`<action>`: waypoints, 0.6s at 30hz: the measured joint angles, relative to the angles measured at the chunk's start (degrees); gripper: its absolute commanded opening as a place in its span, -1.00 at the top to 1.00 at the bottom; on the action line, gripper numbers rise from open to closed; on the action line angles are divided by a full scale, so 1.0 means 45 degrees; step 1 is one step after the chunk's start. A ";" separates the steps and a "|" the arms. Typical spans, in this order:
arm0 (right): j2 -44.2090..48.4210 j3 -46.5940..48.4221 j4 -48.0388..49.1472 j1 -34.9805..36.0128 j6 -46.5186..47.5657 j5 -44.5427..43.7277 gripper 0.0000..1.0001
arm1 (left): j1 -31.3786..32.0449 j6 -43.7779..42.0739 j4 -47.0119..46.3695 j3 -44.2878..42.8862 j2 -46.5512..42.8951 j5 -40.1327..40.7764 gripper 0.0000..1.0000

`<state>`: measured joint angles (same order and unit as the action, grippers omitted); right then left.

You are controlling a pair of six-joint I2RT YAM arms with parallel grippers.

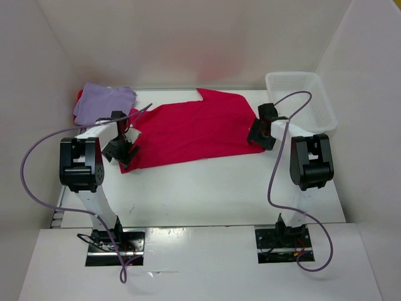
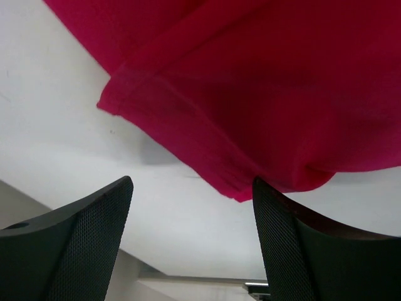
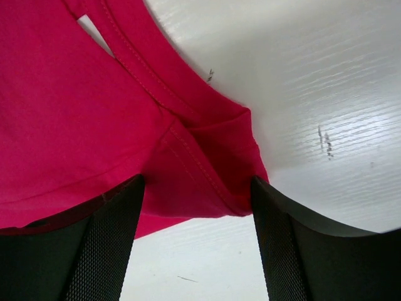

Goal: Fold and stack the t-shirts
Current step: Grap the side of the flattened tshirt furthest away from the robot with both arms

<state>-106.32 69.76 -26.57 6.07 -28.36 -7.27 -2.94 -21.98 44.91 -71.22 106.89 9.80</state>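
Observation:
A pinkish crimson t-shirt [image 1: 194,128] lies spread flat across the middle of the table. A pale lavender t-shirt [image 1: 103,100] sits folded at the back left, with a strip of bright red t-shirt [image 1: 79,95] showing beneath it. My left gripper [image 1: 122,150] hovers at the crimson shirt's near left corner, open; that corner [image 2: 238,185] lies just past its fingertips [image 2: 119,194]. My right gripper [image 1: 260,135] is open at the shirt's right edge, and a folded hem corner [image 3: 213,182] lies between its fingers [image 3: 119,213], which are not pressed on it.
A white plastic bin [image 1: 301,100] stands at the back right, close behind the right arm. White walls close in the table on three sides. Purple cables loop off both arms. Bare tabletop [image 1: 207,188] runs between the shirt and the arm bases.

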 measured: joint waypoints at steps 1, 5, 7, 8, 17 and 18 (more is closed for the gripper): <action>-0.0049 -0.0005 0.0005 -0.0024 -0.0078 0.0083 -0.47 | 0.0005 0.0000 0.0000 -0.0078 0.0068 -0.0160 -0.68; -0.0262 -0.0092 0.0170 -0.0053 -0.0277 0.0189 -0.47 | 0.0005 0.0078 -0.0233 -0.0321 0.0330 -0.0801 -0.53; -0.0238 -0.0223 0.0340 -0.0058 -0.0408 0.0185 -0.47 | 0.0015 0.0243 -0.0160 -0.0457 0.0491 -0.0996 -0.29; -0.0219 -0.0262 0.0413 -0.0063 -0.0466 0.0185 -0.47 | 0.0015 0.0296 -0.0136 -0.0491 0.0544 -0.1132 -0.05; 0.0607 -0.1350 0.0670 -0.0073 -0.1020 -0.0491 -0.16 | 0.0029 0.0364 -0.0049 -0.0753 0.0763 -0.1642 1.00; 0.0612 -0.1379 0.0651 -0.0073 -0.1069 -0.0607 0.06 | 0.0029 0.0369 -0.0049 -0.0753 0.0767 -0.1642 1.00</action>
<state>-103.57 63.55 -23.64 5.74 -33.17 -10.00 -2.81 -20.32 44.69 -74.61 110.34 2.42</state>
